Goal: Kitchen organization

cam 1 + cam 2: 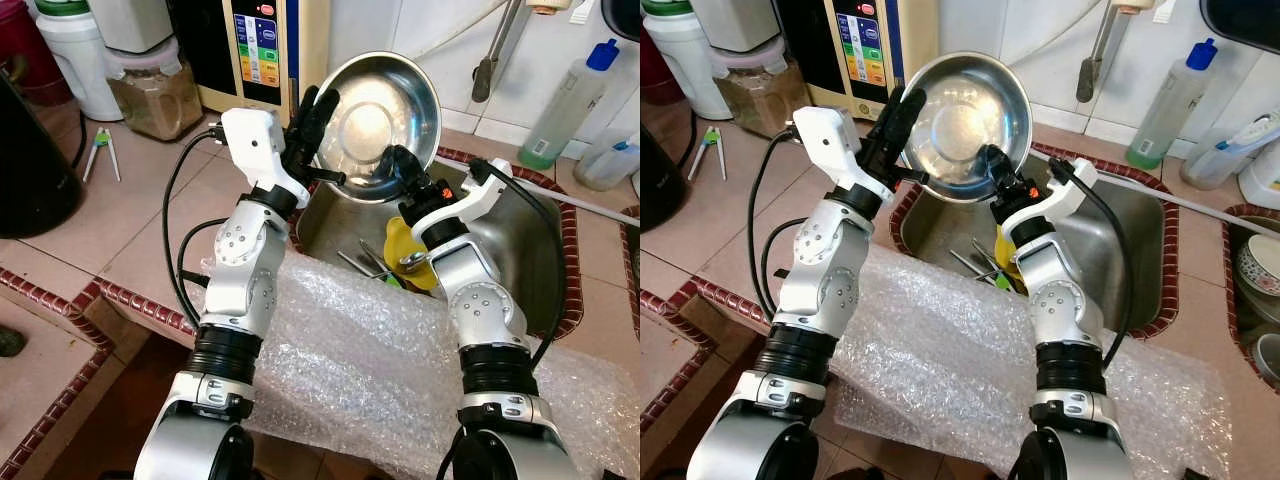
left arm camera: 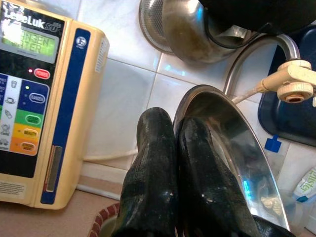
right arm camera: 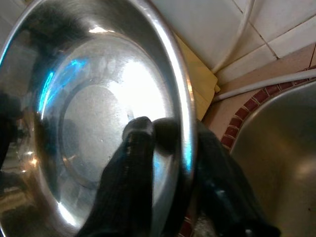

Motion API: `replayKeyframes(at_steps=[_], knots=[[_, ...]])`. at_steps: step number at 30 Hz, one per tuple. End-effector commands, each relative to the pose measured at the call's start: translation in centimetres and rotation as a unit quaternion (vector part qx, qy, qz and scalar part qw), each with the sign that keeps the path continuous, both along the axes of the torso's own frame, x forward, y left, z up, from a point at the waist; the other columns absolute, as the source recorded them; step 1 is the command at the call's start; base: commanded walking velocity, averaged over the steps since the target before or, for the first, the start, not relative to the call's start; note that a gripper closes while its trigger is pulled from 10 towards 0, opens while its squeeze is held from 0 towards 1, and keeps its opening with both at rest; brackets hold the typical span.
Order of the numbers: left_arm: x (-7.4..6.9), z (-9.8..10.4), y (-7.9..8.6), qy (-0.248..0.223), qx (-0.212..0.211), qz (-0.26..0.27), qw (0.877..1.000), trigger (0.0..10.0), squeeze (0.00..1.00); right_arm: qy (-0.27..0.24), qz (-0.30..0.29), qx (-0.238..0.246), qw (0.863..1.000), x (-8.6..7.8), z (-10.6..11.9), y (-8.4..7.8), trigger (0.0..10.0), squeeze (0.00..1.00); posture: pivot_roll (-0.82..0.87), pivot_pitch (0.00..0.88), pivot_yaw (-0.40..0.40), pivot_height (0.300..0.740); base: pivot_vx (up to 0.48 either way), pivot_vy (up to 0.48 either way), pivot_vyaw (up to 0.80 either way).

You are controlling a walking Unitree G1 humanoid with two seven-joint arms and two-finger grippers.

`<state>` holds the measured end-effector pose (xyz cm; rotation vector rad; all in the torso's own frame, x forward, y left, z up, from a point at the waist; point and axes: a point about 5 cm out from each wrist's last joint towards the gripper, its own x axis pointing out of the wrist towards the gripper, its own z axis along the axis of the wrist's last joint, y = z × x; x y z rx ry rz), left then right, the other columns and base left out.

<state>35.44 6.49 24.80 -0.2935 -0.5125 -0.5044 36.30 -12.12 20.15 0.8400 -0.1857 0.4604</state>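
Left eye view: you see the steel bowl [image 1: 385, 120] tilted on edge above the sink [image 1: 520, 250].
Left pincer [image 1: 318, 118]: pinching the bowl's left rim.
Right pincer [image 1: 403, 170]: pinching the bowl's lower rim.
Tabletop [image 1: 130, 210]: bubble wrap [image 1: 360, 360] draped before you.

Yellow item [image 1: 408, 255] in sink half hidden behind right arm, utensils [image 1: 365, 262] beneath bubble wrap [image 1: 360, 360] partly covered

"LeveLuk SD" on water ionizer [image 2: 44, 98]
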Motion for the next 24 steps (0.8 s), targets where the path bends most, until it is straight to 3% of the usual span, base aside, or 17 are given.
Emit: replayKeyframes(at_steps=[1,19,20,21,22,24], knots=[[-0.2,0.2,-0.4,-0.004,0.004,-0.009,1.000,0.0,0.00,-0.008,-0.001,-0.009,1.000,-0.1,0.3,0.1,0.0,0.00,-0.01,0.118,-0.013,0.740,0.000,0.000,0.00],[-0.1,0.0,-0.2,-0.001,0.010,-0.004,1.000,0.0,0.00,0.007,-0.053,-0.011,0.999,0.2,0.3,-1.3,0.0,0.00,-0.01,0.121,-0.010,0.740,0.000,0.000,0.00],[0.0,-0.2,-0.3,0.004,0.021,-0.004,1.000,3.1,0.00,0.009,-0.057,-0.011,0.998,0.2,0.2,-1.4,0.0,0.00,-0.01,0.121,-0.012,0.740,0.000,0.000,0.00],[0.0,-0.3,-0.3,0.006,0.026,-0.004,1.000,3.1,0.00,0.009,-0.058,-0.011,0.998,0.3,0.2,-1.4,0.0,0.00,-0.01,0.121,-0.012,0.740,0.000,0.000,0.00],[0.1,-1.1,-0.5,0.032,0.033,-0.020,0.999,10.0,1.00,0.011,-0.062,-0.012,0.998,0.3,0.2,-1.4,0.0,0.00,-0.01,0.122,-0.013,0.740,0.000,0.000,0.00],[0.1,-1.5,-0.6,0.043,0.033,-0.034,0.998,10.0,1.00,0.016,-0.067,-0.014,0.998,0.4,0.2,-1.5,0.0,0.00,-0.01,0.122,-0.012,0.740,0.000,0.000,0.00]])
